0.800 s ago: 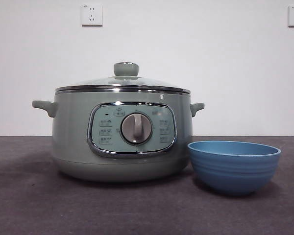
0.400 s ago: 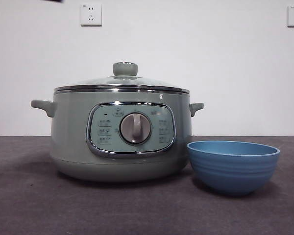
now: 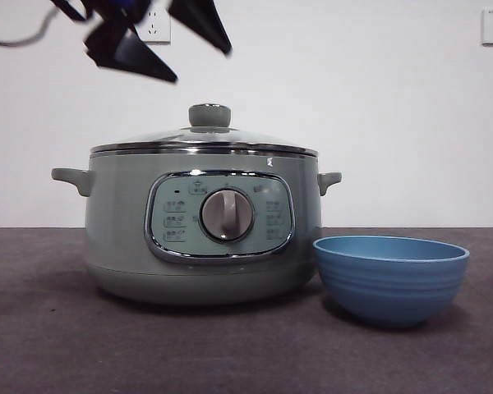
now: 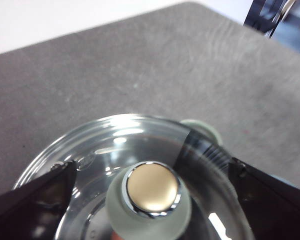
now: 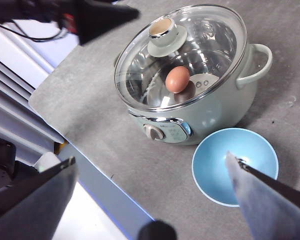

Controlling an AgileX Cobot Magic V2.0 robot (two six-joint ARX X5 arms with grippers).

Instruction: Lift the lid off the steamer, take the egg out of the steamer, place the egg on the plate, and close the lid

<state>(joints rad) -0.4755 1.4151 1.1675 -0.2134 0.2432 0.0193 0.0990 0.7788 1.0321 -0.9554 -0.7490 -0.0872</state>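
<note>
The sage-green steamer [image 3: 123, 230] stands on the table with the glass lid [image 3: 205, 138] on it. My left gripper [image 3: 201, 66] hangs open above the lid's pale green knob [image 3: 209, 115], a little to its left, not touching. In the left wrist view the knob [image 4: 151, 187] lies between the open jaws of that gripper [image 4: 152, 164]. The right wrist view shows a brown egg [image 5: 177, 79] inside, under the lid [image 5: 210, 40]. The blue plate [image 3: 392, 279] sits empty beside the steamer. My right gripper [image 5: 150, 159] is open, high above the table.
The dark grey table [image 3: 49, 345] runs to a white wall with two sockets [image 3: 154, 25]. In the right wrist view the left arm [image 5: 90, 17] reaches in beside the steamer [image 5: 215, 112], and the table's edge [image 5: 90, 170] lies close to the steamer's front.
My left gripper has come down into the front view from the top left and now hangs above the lid's knob. The steamer, lid and plate have not moved.
</note>
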